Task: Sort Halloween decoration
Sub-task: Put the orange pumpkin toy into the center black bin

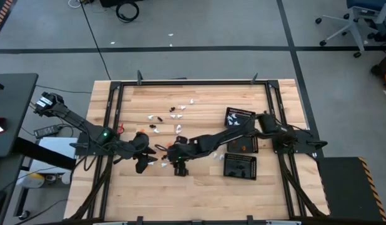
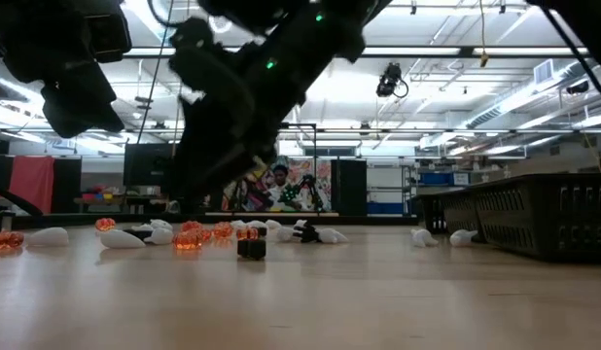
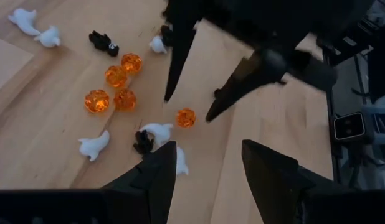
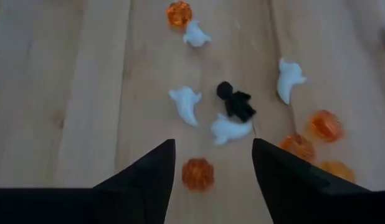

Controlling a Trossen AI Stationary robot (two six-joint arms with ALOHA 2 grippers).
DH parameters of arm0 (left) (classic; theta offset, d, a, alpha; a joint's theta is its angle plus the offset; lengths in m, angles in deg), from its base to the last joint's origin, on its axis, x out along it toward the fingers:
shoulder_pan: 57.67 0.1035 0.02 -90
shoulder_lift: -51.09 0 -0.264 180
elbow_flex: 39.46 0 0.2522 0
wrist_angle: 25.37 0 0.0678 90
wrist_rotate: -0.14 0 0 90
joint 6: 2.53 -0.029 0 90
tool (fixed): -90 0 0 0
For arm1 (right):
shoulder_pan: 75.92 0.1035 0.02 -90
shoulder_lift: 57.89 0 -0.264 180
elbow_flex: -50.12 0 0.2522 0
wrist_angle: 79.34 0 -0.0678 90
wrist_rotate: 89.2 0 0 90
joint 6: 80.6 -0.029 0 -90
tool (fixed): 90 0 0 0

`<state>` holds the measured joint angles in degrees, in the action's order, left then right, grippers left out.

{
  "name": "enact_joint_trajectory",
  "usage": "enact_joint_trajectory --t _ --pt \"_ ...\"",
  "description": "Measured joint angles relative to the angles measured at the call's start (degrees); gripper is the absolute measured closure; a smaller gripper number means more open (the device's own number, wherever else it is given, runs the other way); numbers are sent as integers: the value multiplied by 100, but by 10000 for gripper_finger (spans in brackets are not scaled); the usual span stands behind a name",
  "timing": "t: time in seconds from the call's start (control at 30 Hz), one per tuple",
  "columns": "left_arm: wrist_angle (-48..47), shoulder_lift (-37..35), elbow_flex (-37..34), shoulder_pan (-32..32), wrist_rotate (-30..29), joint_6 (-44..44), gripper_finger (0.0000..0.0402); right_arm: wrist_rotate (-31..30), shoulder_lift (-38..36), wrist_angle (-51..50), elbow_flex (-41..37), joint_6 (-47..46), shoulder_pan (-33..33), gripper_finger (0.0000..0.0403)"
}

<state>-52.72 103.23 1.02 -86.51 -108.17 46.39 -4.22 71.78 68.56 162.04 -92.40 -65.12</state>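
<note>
Our right gripper (image 4: 211,168) hangs with fingers spread over an orange pumpkin (image 4: 198,173), nothing pinched; the left gripper (image 3: 208,168) is spread too, just beside it. The wrist views show us white ghosts (image 4: 185,103) and a black trinket (image 4: 236,102) clustered tightly there; the high view shows only specks. Bare wood lies toward the table's near edge (image 1: 199,200). Both arms reach in low toward mid-table, with the mesh trays (image 1: 240,165) off to the right.

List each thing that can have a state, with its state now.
left gripper: open, empty, over the trinkets.
right gripper: open, empty, an orange pumpkin between its fingers.
black mesh trays: upright, right side of table.
trinkets: loose, unsorted on the table.
</note>
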Motion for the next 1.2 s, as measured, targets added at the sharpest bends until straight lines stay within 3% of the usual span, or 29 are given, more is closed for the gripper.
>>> enact_joint_trajectory --t 0.2,0.4,0.77,1.2 --pt "2 -2 0 0 13 -4 209 341 408 -23 150 134 47 182" --pt "-2 -2 0 0 20 -24 209 118 500 -141 157 358 208 201" --pt "-4 -2 0 -2 20 -43 209 -89 489 -315 143 853 276 310" --pt "-21 -2 0 -2 22 -49 209 -11 275 -826 105 1200 246 305"
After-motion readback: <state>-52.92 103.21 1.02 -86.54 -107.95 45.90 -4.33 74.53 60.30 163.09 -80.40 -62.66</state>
